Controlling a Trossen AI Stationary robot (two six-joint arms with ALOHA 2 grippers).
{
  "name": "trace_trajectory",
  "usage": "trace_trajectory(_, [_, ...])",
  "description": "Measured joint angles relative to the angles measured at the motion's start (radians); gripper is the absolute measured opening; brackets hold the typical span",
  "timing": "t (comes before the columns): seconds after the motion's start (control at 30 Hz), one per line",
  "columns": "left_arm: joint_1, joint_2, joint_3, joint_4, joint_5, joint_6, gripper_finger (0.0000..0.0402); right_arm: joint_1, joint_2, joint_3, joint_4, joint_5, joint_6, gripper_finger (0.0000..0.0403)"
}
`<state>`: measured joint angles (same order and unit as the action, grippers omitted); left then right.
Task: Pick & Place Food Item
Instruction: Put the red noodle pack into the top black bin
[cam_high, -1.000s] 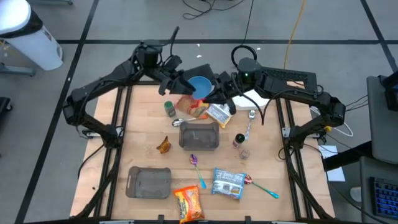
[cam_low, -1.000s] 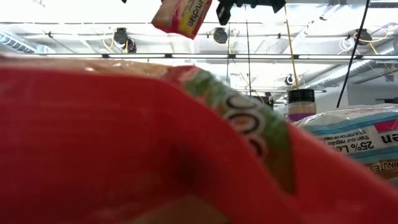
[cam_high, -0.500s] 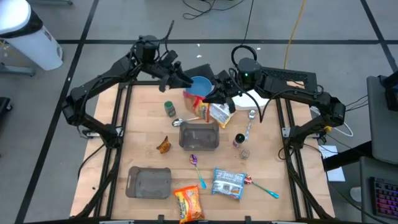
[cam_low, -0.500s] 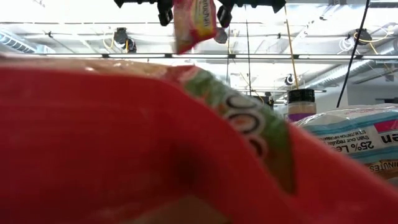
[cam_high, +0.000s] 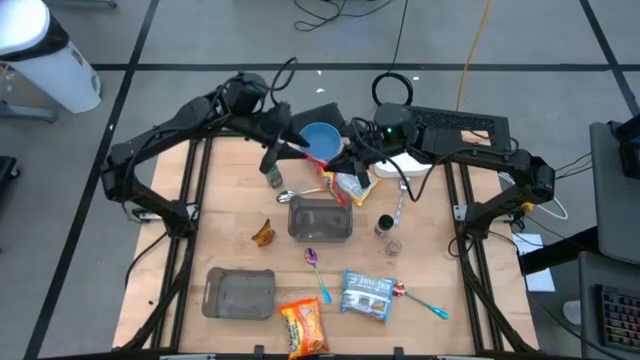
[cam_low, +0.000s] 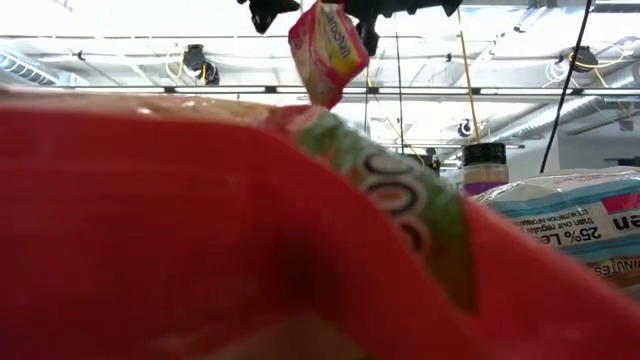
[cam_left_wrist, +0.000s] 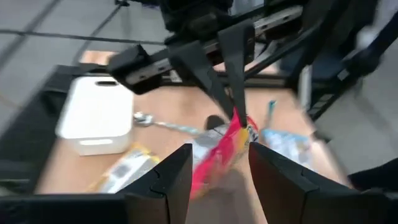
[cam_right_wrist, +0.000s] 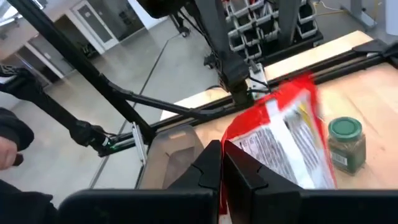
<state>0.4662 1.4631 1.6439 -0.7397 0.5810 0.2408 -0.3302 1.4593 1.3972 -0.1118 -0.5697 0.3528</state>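
Left gripper (cam_high: 290, 152): near tabletop's far edge, fingers (cam_left_wrist: 163, 183) spread, beside the packet.

Red-and-yellow crinkled plastic noodle packet (cam_high: 338, 180): hanging above the far middle of the wooden tabletop (cam_high: 230, 215), over a grey rectangular tray (cam_high: 320, 219); print unreadable.

Right gripper (cam_high: 352, 166): fingers pressed together, pinching the packet's top edge.

Blue-and-white snack bag (cam_low: 570, 222): near edge, reads "25% LE…".

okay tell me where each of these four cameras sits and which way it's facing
High: overhead, straight down on table, both arms.
Low: table height, behind a red packet; pincers overhead.
Left wrist: past the open left pincer toward the hanging ramen packet.
Right wrist: past the shut right pincer holding it.
Shared: all show that packet.
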Motion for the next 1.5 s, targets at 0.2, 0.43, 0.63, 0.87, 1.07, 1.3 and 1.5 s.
trace_trajectory(0.2, [-0.059,0.000,0.068,-0.072,-0.094,0.105,0.0153,0.031,0.000,0.000,0.015,0.046,0.014,0.0000])
trace_trajectory(0.43, [-0.108,0.010,0.068,-0.072,-0.092,0.085,0.0133,0.058,0.000,0.000,0.039,0.044,0.025,0.0000])
trace_trajectory(0.63, [-0.140,0.051,0.067,-0.072,-0.085,0.018,0.0113,0.061,0.000,0.000,0.040,0.015,0.019,0.0000])
trace_trajectory(0.87, [-0.169,0.096,0.067,-0.067,-0.086,-0.017,0.0108,0.065,0.000,0.000,0.039,-0.032,0.002,0.0000])
trace_trajectory(1.07, [-0.175,0.109,0.067,-0.062,-0.074,-0.027,0.0108,0.070,0.000,0.000,0.039,-0.037,0.002,0.0000])
trace_trajectory(1.3, [-0.173,0.111,0.067,-0.056,-0.048,-0.070,0.0103,0.077,0.000,0.000,0.024,-0.061,-0.015,0.0000])
trace_trajectory(1.5, [-0.173,0.110,0.067,-0.056,-0.046,-0.090,0.0054,0.077,0.000,0.000,0.023,-0.060,-0.021,0.0000])
